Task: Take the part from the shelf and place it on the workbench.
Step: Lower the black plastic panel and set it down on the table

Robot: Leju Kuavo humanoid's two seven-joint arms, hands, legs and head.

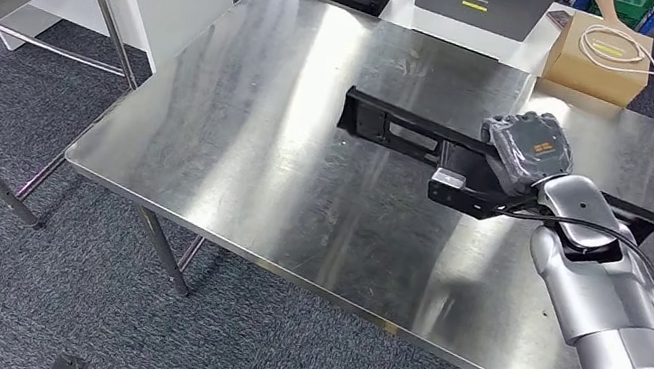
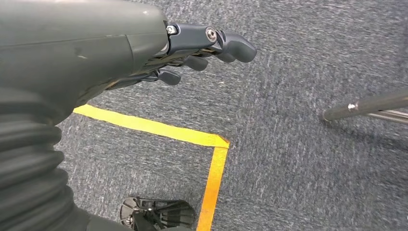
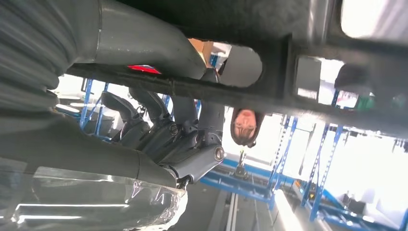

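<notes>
Right hand (image 1: 527, 151) reaches out over the workbench (image 1: 261, 132), silver arm stretched forward from the near right corner, fingers wrapped around the long black part (image 1: 393, 133). The part is held level along the bench's right half, up in the air, well clear of the steel. Left hand (image 2: 192, 53) hangs by the carpet, fingers loosely curled, holding nothing.
</notes>
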